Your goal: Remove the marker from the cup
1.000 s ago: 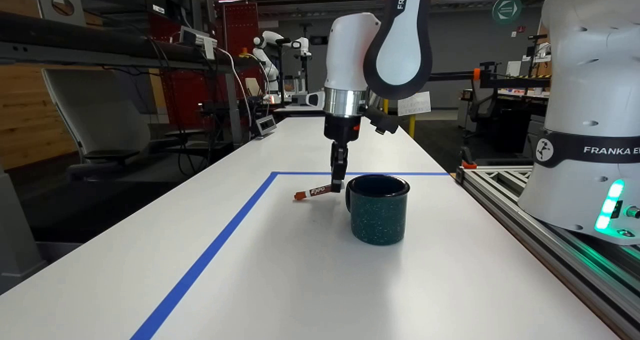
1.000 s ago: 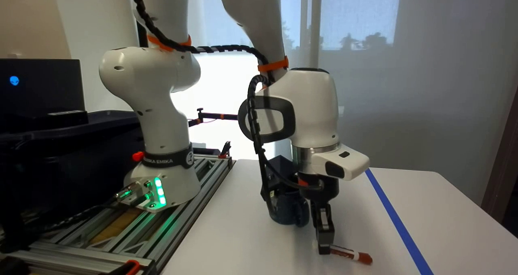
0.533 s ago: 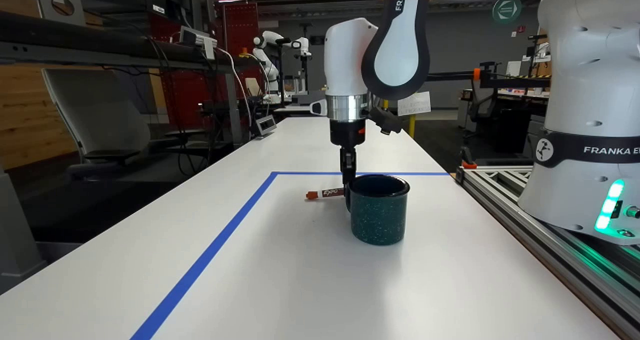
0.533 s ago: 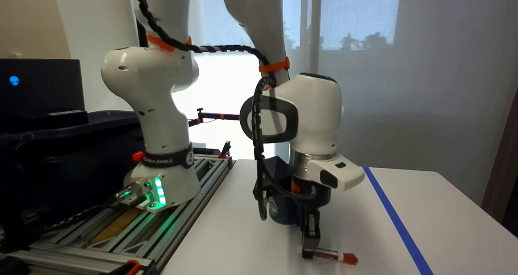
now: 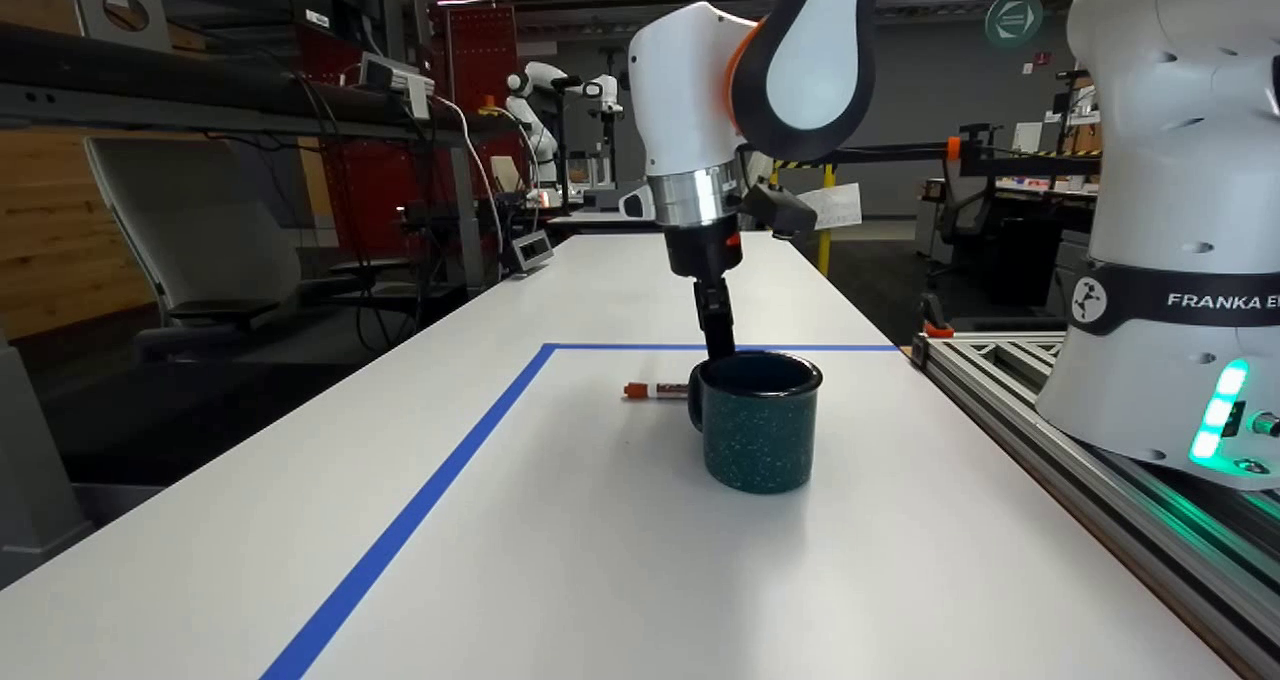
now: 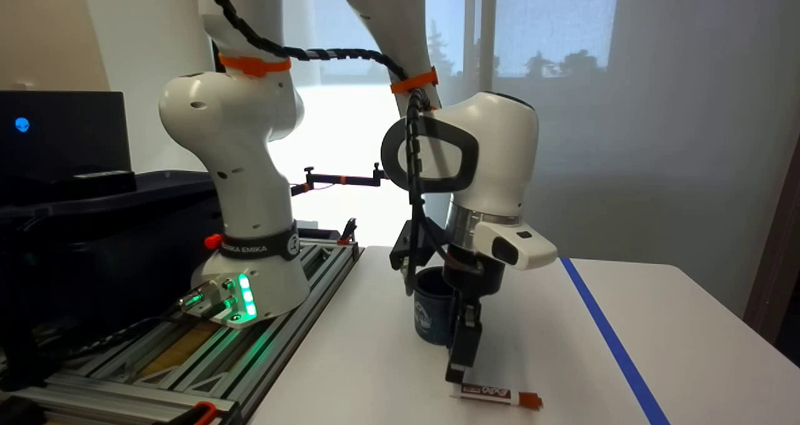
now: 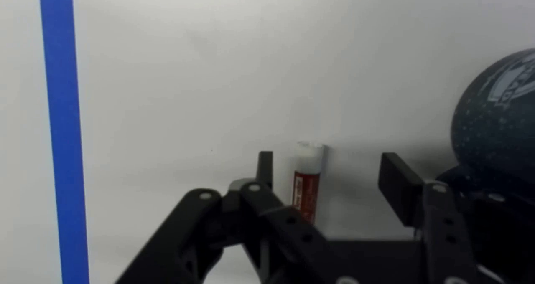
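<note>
The marker (image 6: 497,394), dark red with an orange-brown cap and a white end, lies flat on the table outside the cup. In an exterior view the dark green speckled cup (image 5: 760,435) stands upright and hides the marker's rear part. My gripper (image 7: 329,171) is open, its jaws spread wide; in the wrist view the marker's white end shows between them, apart from both pads. From the side, the fingertips (image 6: 457,372) are just above the white end of the marker. The cup (image 7: 497,117) is at the right of the wrist view, beyond the right finger.
Blue tape (image 5: 430,490) marks a border on the white table (image 5: 560,580). The robot's base sits on a metal rail frame (image 6: 150,362) at the table's side. A small grey device (image 5: 532,250) stands at the far table edge.
The gripper carried the marker toward the cup's side, then opened and let go of it. The arm has since tilted and risen slightly, leaving the marker lying on the table.
</note>
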